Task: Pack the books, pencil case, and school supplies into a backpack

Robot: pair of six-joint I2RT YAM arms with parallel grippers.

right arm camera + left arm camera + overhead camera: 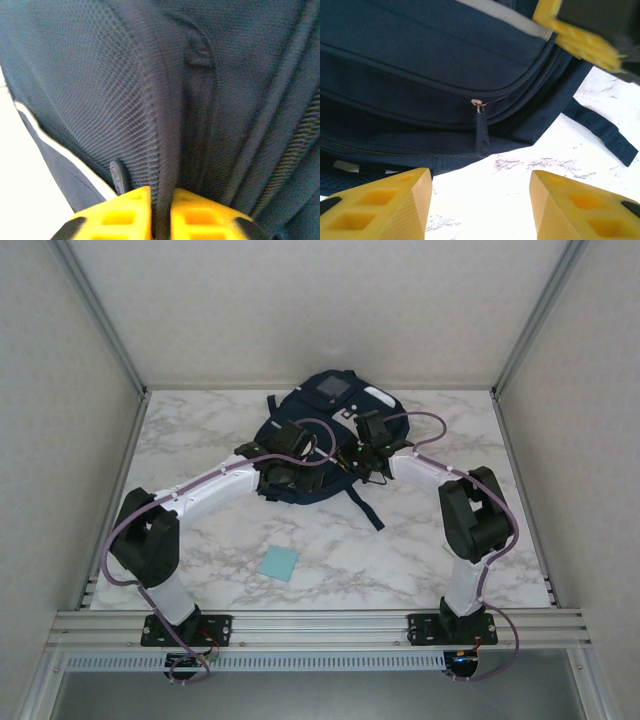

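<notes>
The navy backpack (300,408) lies flat at the back middle of the table, and both grippers are over its near half. My left gripper (305,452) is open; its yellow fingers hang over bare marble just off the backpack (420,55) edge, with nothing between them (480,180). A zipper pull (481,131) hangs just ahead of them. My right gripper (161,192) is shut on a raised fold of the backpack (100,80) beside its mesh panel. Of the school supplies, a light-blue square pad (278,563) lies on the near table. The books and pencil case are out of view.
A dark strap (366,506) trails from the backpack toward the near side. One yellow finger of the right gripper (580,35) shows at the top right of the left wrist view. Metal frame posts and grey walls close in the marble table (200,430).
</notes>
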